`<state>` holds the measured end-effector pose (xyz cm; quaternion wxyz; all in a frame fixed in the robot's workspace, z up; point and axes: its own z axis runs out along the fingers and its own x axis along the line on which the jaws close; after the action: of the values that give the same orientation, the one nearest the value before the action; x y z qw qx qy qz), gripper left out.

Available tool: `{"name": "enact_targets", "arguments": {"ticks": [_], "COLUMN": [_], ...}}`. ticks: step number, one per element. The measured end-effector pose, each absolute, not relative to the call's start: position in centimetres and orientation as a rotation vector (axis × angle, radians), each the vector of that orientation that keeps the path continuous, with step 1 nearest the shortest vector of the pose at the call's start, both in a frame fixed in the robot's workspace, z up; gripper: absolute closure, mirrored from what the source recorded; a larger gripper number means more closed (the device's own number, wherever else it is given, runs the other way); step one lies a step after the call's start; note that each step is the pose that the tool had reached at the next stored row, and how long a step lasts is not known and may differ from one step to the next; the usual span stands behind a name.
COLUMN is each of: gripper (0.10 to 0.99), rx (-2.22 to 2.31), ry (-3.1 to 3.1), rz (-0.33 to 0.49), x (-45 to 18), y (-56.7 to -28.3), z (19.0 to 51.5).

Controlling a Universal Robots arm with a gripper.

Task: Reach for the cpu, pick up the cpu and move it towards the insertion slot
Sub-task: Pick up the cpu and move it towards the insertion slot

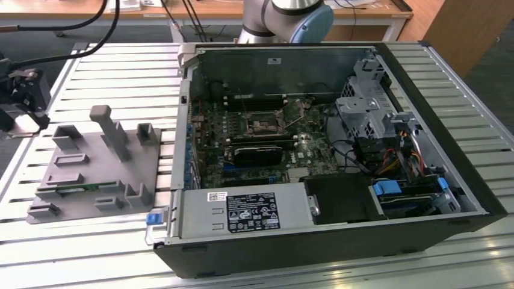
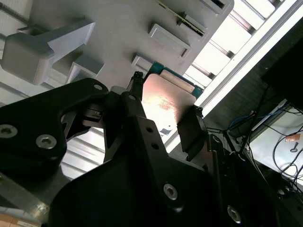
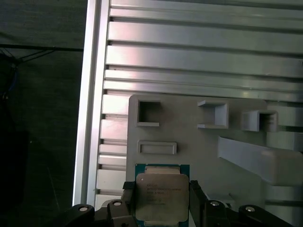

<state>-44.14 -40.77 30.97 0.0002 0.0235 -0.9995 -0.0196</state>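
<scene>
The gripper clamps its two black fingers on opposite edges of the cpu over the grey fixture plate.

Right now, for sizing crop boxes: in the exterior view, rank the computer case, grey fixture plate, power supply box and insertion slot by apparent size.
1. computer case
2. grey fixture plate
3. power supply box, not far behind the plate and nearer the camera, so less sure
4. insertion slot, clearly smallest
</scene>
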Motion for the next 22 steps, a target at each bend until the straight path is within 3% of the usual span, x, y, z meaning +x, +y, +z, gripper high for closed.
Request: {"name": "enact_targets", "arguments": {"ticks": [22], "gripper": [0.545], "rx": [0.074], "ry": [-3.140], "rz": [-0.061], "x": [-44.1], "y": [-40.8], "z": [34.0]}}
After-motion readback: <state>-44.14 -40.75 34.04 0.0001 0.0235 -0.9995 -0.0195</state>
